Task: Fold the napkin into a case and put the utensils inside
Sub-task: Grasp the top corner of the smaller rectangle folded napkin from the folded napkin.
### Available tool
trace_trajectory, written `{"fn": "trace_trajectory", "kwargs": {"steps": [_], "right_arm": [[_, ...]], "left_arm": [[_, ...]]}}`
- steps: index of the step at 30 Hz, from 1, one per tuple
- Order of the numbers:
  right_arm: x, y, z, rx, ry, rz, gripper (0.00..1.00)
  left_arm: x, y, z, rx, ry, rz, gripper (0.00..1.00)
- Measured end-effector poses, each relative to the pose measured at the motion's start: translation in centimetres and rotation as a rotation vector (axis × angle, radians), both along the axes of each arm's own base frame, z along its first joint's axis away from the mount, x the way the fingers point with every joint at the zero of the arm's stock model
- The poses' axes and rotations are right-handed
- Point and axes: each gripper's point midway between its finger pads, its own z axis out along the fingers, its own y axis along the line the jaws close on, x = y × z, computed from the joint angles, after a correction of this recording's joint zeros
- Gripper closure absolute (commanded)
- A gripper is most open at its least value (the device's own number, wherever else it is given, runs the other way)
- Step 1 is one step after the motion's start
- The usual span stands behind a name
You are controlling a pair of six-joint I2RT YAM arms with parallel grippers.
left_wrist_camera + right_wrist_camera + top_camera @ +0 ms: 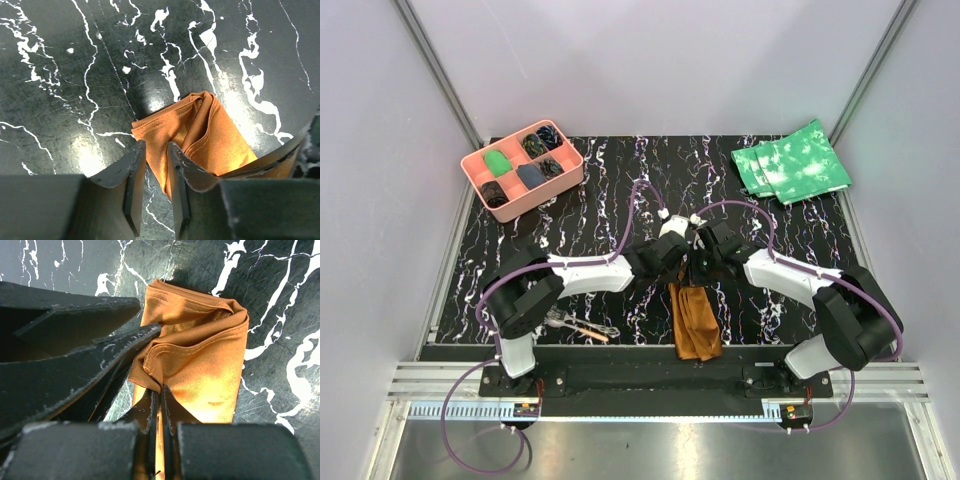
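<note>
Sitting at the far left corner of the black white-veined table (620, 170), a pink tray (548, 193) holds dark and green items in its compartments, well apart from everything else. Nearer the front edge, just beside the left arm's base, the utensils (582, 328) lie on the bare table, a small silver whisk next to a slim piece with an orange-tan end; both are outside the cloth and well to the left of it. The left arm reaches toward the middle, where the left gripper (156, 150) hovers at the far end of the napkin (696, 322). Its jaws are parted by a narrow gap, and through that gap cloth and some table show, but it pinches nothing, and one finger stands right at the cloth's edge. The napkin itself is folded into a narrow rust-brown oblong of several layers, running from the two grippers back toward the near edge of the table, its far end bunched and partly opened into a pocket. From the right, the right gripper (159, 391) meets the same end with its jaws pressed together on a fold of the cloth, a sliver of fabric visible between them. Farther right, at the far corner, green cloths (790, 165) with white mottling lie stacked.
</note>
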Motion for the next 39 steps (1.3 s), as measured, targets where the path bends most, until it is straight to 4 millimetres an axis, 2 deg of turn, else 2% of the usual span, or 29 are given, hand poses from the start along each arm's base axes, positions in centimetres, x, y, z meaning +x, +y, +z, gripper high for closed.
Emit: {"fn": "trace_trajectory", "kwargs": {"steps": [5,8,12,18,24,29,34,39], "right_arm": [[-0.1,0.0,0.0,0.002,0.006,0.002,1.0],[-0.2,0.1,-0.2,0.003,0.016,0.002,1.0],[-0.4,0.1,-0.3,0.002,0.028,0.0,1.0],[-0.2,0.1,-0.1,0.008,0.032,-0.008,1.0],[1.0,0.3,0.7,0.017,0.02,-0.02,1.0],[2.5,1.0,0.7,0.004,0.029,-0.019,1.0],[3.1,1.4,-0.1,-0.018,0.056,-0.006,1.0],[3.3,2.0,-1.2,-0.022,0.098,0.01,1.0]], "left_arm": [[-0.3,-0.1,-0.3,-0.008,0.009,-0.011,0.71],[-0.5,-0.3,-0.4,-0.016,0.02,-0.023,0.74],[-0.7,-0.5,-0.4,-0.027,0.027,-0.031,0.9],[-0.6,-0.4,-0.4,-0.025,0.025,-0.029,1.0],[0.3,0.2,-0.3,-0.029,0.026,-0.009,1.0],[1.9,1.4,-0.3,-0.033,0.027,0.032,1.0],[3.4,2.4,-0.1,-0.045,0.023,0.059,1.0],[3.5,1.8,0.4,-0.077,0.019,0.045,1.0]]}}
